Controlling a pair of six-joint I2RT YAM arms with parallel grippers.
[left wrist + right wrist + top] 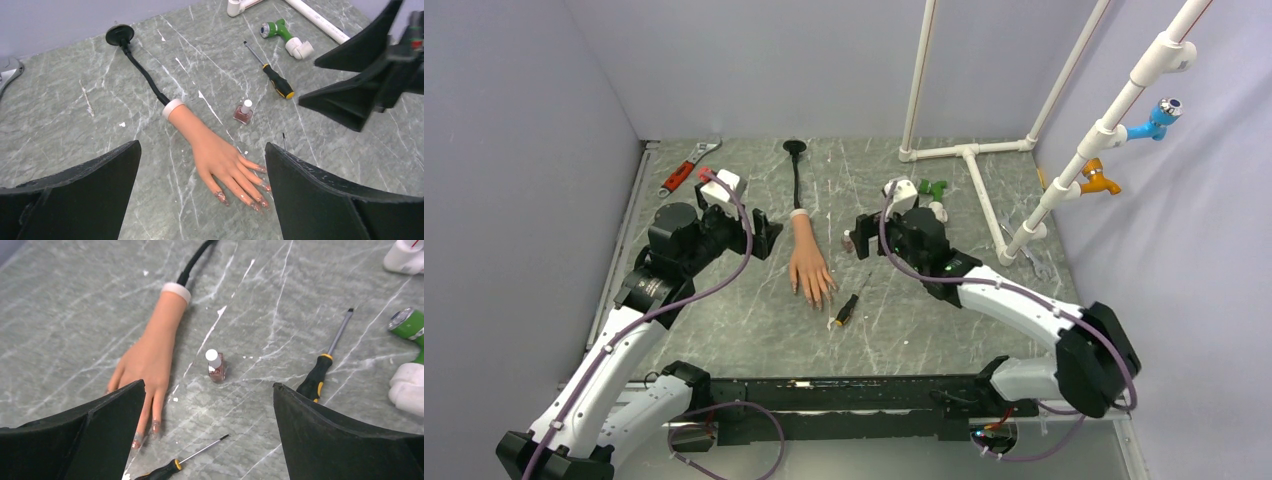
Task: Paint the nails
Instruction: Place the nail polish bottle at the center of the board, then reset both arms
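Note:
The peach mannequin hand [808, 258] lies palm down mid-table, its black stalk [797, 180] running to the back. The nails [250, 198] look glittery pink at the fingertips and also show in the right wrist view as nails [145, 432]. A small pink polish bottle [243, 112] with a white cap stands upright just right of the hand; it is the bottle [216, 366] in the right wrist view. My left gripper [202, 145] hangs open to the left of the hand, holding nothing. My right gripper [209, 384] is open and empty, above the table in front of the bottle.
A black-and-yellow screwdriver [845, 312] lies near the fingertips; a second screwdriver [320, 371] lies right of the bottle. A red wrench [684, 172] sits back left. A white pipe frame [969, 158] and green fitting [934, 188] stand back right. Grey walls close in both sides.

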